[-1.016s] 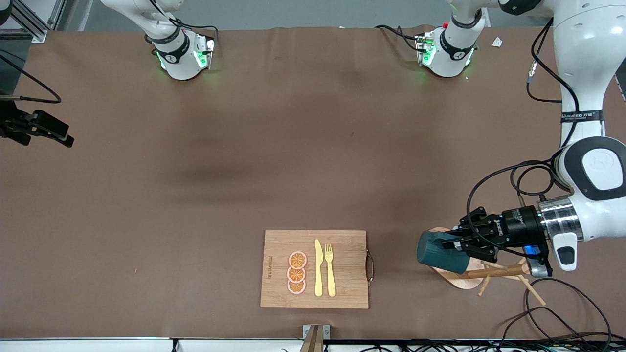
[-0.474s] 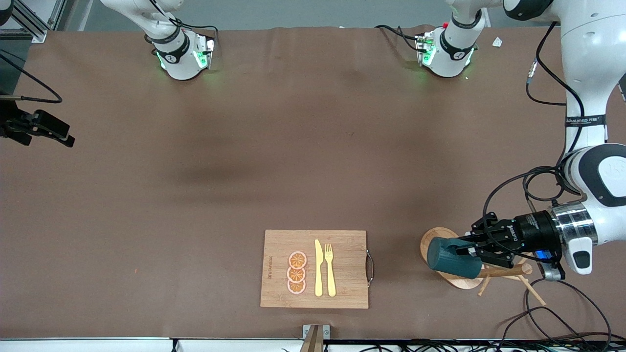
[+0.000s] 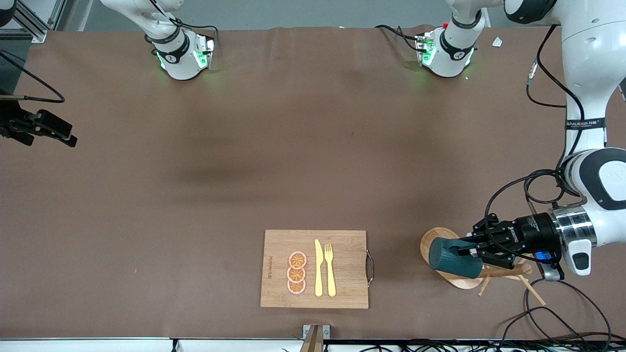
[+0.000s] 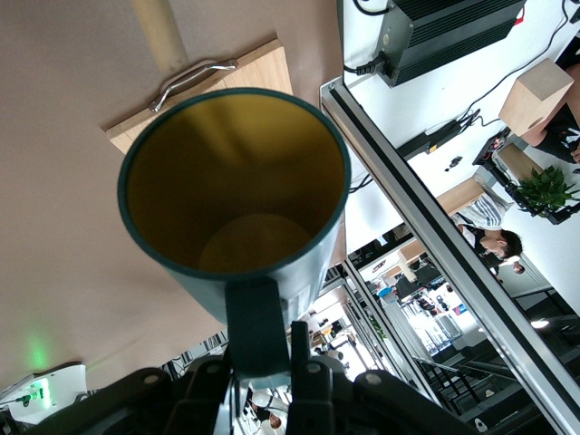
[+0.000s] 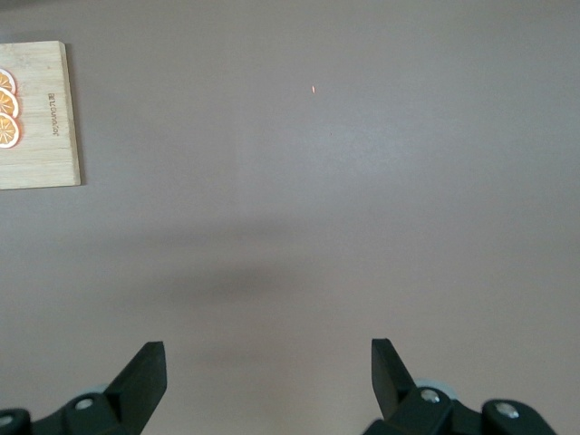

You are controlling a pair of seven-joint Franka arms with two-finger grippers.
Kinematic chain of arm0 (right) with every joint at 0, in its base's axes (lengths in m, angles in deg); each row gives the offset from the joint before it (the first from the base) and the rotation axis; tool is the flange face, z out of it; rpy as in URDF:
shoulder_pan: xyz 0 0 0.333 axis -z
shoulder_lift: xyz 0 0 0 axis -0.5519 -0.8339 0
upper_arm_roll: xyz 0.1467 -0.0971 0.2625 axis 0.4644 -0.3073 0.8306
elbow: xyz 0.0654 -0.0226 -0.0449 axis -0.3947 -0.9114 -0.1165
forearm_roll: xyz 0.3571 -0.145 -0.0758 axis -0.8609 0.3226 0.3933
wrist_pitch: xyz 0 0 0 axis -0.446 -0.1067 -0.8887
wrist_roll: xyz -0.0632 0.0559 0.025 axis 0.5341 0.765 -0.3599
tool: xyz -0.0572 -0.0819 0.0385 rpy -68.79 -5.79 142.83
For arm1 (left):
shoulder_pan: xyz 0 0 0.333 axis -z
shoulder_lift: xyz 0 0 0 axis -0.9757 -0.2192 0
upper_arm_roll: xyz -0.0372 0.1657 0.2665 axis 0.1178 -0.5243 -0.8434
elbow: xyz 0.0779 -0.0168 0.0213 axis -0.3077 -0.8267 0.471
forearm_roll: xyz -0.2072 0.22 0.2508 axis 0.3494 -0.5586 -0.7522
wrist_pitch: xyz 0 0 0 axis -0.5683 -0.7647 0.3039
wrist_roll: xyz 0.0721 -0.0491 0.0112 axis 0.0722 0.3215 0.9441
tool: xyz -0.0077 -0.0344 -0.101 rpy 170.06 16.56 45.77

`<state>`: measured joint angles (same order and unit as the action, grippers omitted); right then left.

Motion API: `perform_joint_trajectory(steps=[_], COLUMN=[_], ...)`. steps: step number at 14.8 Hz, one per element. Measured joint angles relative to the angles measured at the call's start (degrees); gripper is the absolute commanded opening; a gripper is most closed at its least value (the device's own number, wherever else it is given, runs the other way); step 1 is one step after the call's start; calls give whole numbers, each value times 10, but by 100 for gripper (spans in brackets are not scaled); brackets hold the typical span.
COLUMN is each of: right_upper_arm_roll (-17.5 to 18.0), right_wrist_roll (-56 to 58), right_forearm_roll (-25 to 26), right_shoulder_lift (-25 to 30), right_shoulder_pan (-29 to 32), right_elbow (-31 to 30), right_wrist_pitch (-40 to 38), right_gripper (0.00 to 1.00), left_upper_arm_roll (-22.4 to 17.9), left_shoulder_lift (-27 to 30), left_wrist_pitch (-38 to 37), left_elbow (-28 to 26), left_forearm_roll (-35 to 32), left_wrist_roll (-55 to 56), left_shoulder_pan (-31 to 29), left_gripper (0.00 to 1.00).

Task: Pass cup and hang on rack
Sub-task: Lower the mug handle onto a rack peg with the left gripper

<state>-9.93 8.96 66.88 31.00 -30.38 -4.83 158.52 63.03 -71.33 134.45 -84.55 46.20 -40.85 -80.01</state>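
My left gripper (image 3: 468,250) gripped the cup (image 3: 454,257) by its handle over the rack (image 3: 442,234), at the board's (image 3: 279,244) three o'clock. I judged hanging was in hand; next, slip the handle onto a peg (image 3: 533,294). My right gripper (image 5: 268,376) waited, spread wide and empty.

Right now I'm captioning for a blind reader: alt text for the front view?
The left gripper holds the cup sideways over the rack; a cutting board lies beside it. The right gripper waits, open.

A robotics lab: brown-covered table (image 3: 293,146), aluminium frame rail (image 4: 435,217), power supply box (image 4: 449,32), loose cables (image 3: 547,318).
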Motion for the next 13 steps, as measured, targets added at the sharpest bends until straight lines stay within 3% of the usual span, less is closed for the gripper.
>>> perform_joint_trajectory(steps=[13], right_upper_arm_roll=[0], right_wrist_roll=[0], right_forearm_roll=[2], right_shoulder_lift=[0], right_shoulder_pan=[0], right_elbow=[0], right_wrist_pitch=[0], right_gripper=[100], left_upper_arm_roll=[-4], left_shoulder_lift=[-5], left_wrist_pitch=[-3], left_elbow=[-2], left_forearm_roll=[0], left_wrist_roll=[0], left_shoulder_pan=[-25], left_gripper=[2])
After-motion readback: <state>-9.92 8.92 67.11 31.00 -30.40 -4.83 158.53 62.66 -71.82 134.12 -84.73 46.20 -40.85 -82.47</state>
